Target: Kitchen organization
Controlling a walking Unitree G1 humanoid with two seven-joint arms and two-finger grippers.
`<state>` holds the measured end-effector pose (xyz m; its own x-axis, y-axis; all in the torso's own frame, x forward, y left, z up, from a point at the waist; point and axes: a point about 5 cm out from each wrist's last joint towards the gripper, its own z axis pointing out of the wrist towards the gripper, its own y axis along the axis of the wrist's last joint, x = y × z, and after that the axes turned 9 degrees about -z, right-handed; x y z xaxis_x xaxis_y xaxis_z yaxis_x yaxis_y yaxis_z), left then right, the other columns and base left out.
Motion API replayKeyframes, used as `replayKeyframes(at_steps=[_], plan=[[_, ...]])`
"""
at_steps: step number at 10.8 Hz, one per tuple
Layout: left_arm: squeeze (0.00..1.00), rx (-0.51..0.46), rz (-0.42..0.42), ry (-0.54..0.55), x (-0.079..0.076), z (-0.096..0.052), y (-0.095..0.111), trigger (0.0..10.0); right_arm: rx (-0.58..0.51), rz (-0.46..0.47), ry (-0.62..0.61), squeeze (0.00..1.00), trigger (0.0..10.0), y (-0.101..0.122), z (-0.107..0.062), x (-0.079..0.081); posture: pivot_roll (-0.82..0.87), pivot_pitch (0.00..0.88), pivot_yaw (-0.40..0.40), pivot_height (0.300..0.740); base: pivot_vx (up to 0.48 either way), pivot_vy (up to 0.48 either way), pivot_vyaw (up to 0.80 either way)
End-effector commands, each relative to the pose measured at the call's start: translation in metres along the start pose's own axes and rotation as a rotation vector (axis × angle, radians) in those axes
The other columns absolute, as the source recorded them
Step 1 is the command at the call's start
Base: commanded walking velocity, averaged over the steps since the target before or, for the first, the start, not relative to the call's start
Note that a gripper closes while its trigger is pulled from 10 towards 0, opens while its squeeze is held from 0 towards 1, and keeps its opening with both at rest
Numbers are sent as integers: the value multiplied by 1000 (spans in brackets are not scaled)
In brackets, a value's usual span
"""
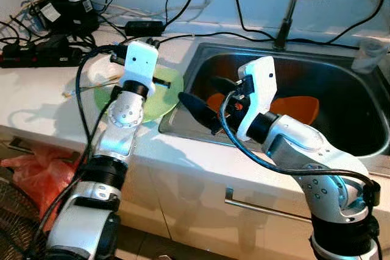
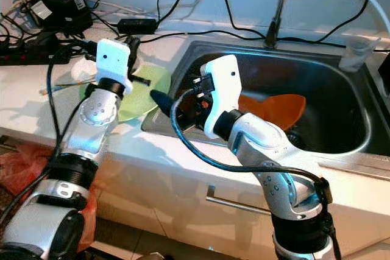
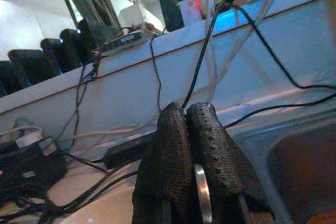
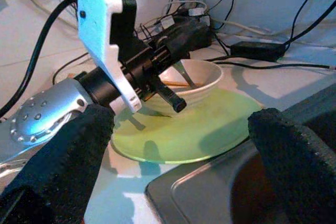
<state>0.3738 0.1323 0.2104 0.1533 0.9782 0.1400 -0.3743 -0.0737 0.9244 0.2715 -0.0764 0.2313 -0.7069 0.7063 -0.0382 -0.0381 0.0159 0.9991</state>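
Green plate [image 4: 205, 129], round, flat on the white countertop [image 1: 36, 98] just left of the sink; a white bowl [image 4: 197, 74] sits on its far part.

Left gripper [image 4: 181, 40]: poised over the bowl, fingers [image 3: 173, 150] pressed together on a thin metal utensil [image 3: 201, 192] whose handle shows between them; which kind of utensil cannot be told.

Right gripper [image 1: 207, 98]: at the sink's near-left corner, just right of the plate, fingers [image 4: 294, 156] spread wide apart, holding nothing.

Stainless steel sink [image 1: 341, 77]: right of the plate, with an orange flat item [image 2: 277, 109] lying on its bottom and a faucet [image 1: 289, 7] at the far rim.

Clear cup [image 1: 368, 53]: on the far right edge of the sink.

Black power strip [image 1: 36, 53], adapters and cables: on the far left of the countertop, against the wall.

Red plastic bag [image 1: 36, 168]: on the floor, near left.
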Motion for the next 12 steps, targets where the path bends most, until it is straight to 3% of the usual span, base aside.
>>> replayKeyframes(at_steps=[1, 4, 7, 8, 10, 12], plan=[[0, -21, -42, -27, -6, 7, 10, 0, 27, -8, -18, 0, 10000, -2, -2, -3, -79, 0, 64, 740, 0, 0, 0], [0, -36, -34, -30, -9, 11, 13, 0, 100, -75, -109, 0, 10000, -4, -8, -18, -96, 0, 71, 740, 0, 0, 0], [0, -2, -21, -6, -2, 9, 9, 0, 121, -74, -123, 0, 10000, -9, -10, -21, -89, 0, 71, 740, 0, 0, 0], [0, -20, -5, 18, 2, 9, 11, 0, 119, -75, -127, 0, 10000, -9, -9, -21, -89, 0, 71, 740, 0, 0, 0], [0, -187, 95, 53, 6, 17, 45, 0, 109, -79, -136, 0, 10000, -7, -9, -23, -89, 0, 69, 740, 0, 0, 0], [0, -216, 110, 54, 3, 18, 52, 0, 109, -78, -138, 0, 10000, -8, -8, -24, -88, 0, 70, 740, 0, 0, 0]])
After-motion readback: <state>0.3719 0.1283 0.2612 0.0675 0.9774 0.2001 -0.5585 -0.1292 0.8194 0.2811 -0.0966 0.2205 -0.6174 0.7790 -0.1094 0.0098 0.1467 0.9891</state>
